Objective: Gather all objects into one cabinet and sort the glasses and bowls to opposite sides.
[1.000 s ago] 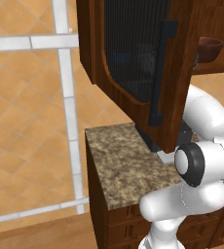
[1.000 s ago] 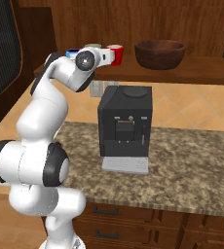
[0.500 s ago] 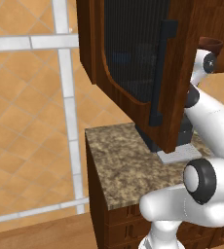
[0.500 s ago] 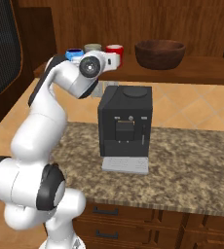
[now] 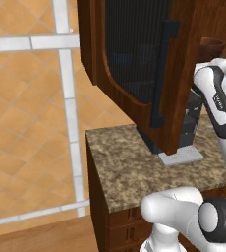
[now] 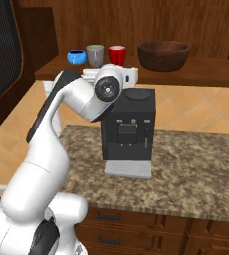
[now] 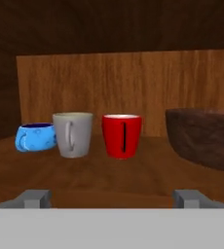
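1. Beside the red cup [image 7: 122, 135], on its left, sits the grey mug [image 7: 73, 133], with a small blue cup [image 7: 36, 136] beyond that; all three stand in a row on the cabinet shelf [image 6: 196, 75].
2. Right of the red cup, well apart, rests the brown bowl [image 6: 164, 54].
3. Gripper [image 7: 111, 198] jaws now stand wide apart, holding nothing, having spread a moment ago.
4. The arm has drawn back from the red cup, so the cup looks released.
5. Cups left, bowl right: the sorting looks close to finished, I'd say.
6. The cabinet door [image 5: 134, 64] hangs open over the coffee machine [image 6: 128, 133].
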### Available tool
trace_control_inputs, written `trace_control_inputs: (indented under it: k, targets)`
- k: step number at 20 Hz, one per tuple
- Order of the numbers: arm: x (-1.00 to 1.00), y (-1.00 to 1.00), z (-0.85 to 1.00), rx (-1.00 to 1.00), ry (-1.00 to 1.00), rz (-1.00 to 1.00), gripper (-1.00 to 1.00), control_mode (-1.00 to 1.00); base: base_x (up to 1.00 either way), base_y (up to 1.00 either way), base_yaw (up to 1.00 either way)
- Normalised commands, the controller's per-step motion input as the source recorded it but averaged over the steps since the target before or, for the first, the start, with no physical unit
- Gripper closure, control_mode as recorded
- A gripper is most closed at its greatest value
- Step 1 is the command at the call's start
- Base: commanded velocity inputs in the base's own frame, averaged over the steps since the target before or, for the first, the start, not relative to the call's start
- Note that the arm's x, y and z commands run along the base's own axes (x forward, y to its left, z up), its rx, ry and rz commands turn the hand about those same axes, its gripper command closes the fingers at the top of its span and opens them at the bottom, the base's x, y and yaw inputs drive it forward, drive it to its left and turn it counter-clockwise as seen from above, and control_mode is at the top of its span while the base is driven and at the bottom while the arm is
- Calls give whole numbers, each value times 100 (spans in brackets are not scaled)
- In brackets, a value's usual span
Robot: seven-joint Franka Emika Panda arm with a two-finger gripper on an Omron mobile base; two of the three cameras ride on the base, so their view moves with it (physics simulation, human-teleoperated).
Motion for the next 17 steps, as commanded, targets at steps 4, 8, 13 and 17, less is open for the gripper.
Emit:
trace_control_inputs:
  k: [4, 8, 13, 17]
  targets:
    - [-100, -78, 0, 0, 0, 4, -100, -100, 0, 0, 0]
    - [-80, -36, -24, -3, 0, 5, -100, -100, 0, 0, 0]
    - [0, 0, 0, 0, 0, 0, -100, -100, 0, 0, 0]
    - [0, 0, 0, 1, 0, 0, -100, -100, 0, 0, 0]
